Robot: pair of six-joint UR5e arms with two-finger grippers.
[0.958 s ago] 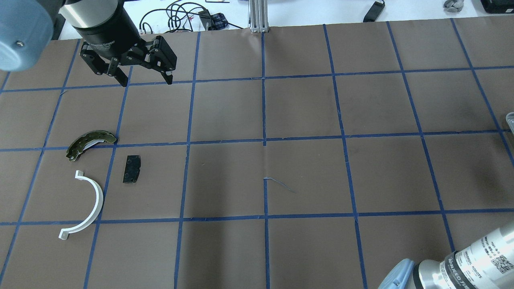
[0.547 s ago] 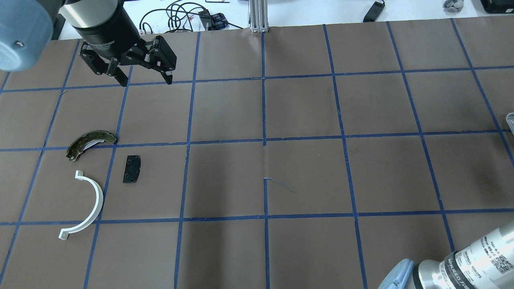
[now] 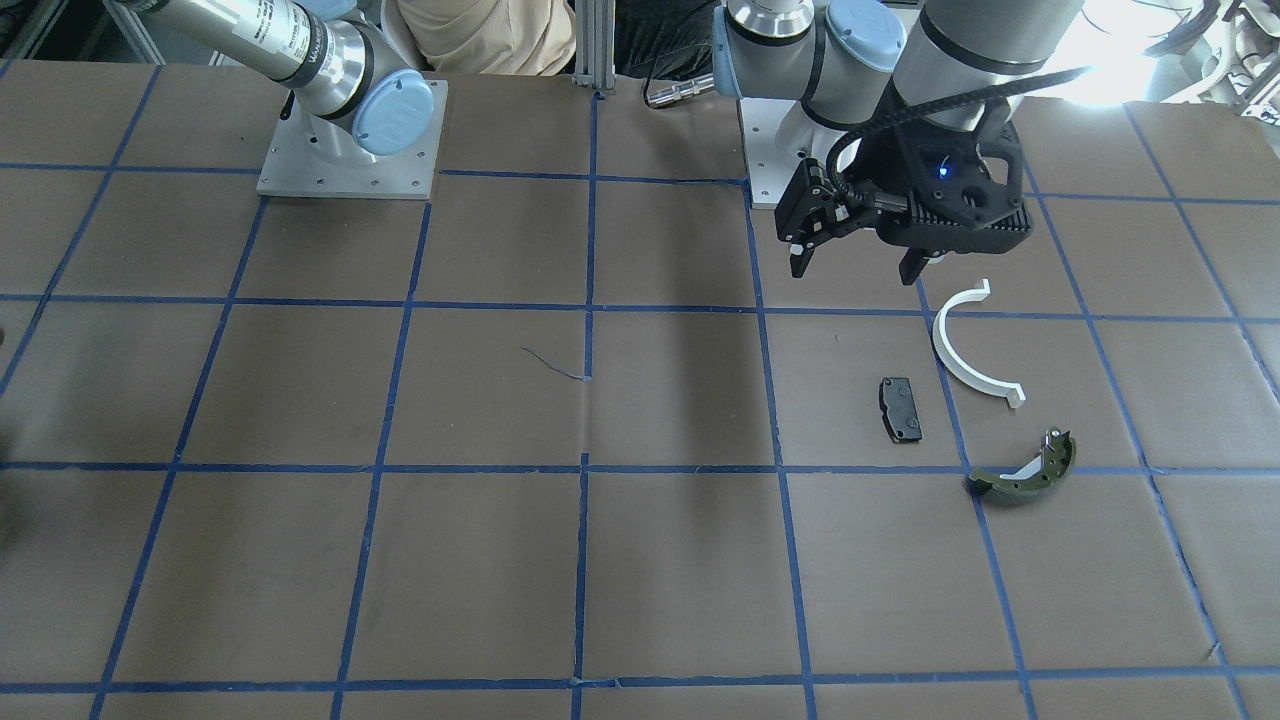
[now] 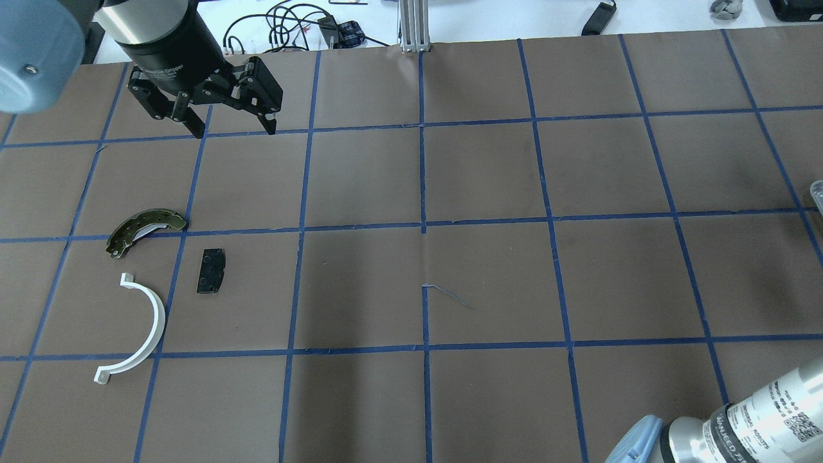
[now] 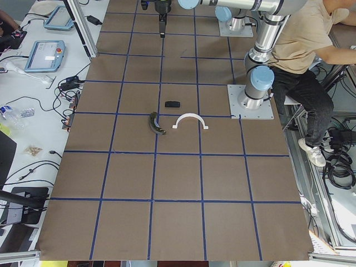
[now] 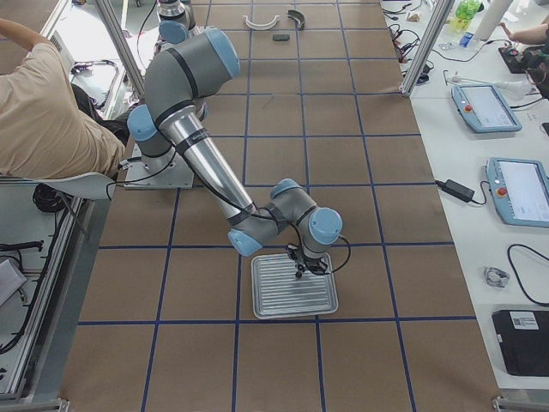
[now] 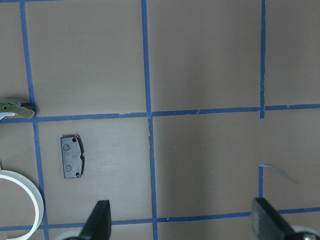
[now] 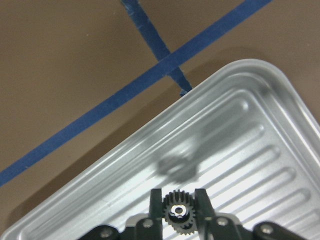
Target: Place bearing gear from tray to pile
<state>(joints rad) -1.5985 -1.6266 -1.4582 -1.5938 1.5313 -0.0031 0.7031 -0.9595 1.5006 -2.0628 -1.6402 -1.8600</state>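
Right jaws pinch the bearing gear [image 8: 177, 212] across its teeth over the tray [image 8: 260, 100]. Expect light, stiff, slippery metal, so you want that grip centred. Left jaws gape, empty.

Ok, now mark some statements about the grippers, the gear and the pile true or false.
1. The right gripper is shut on the bearing gear. True.
2. The gear lies flat on the tray. False: it sits between the fingers, and its shadow falls apart from it on the tray, so it looks lifted.
3. The left gripper is shut on the black pad. False: it is open and empty, and the pad lies on the table.
4. The white half-ring, the pad and the olive brake shoe lie apart, none touching. True.
5. These three parts lie on the robot's right side. False: they lie on its left side.
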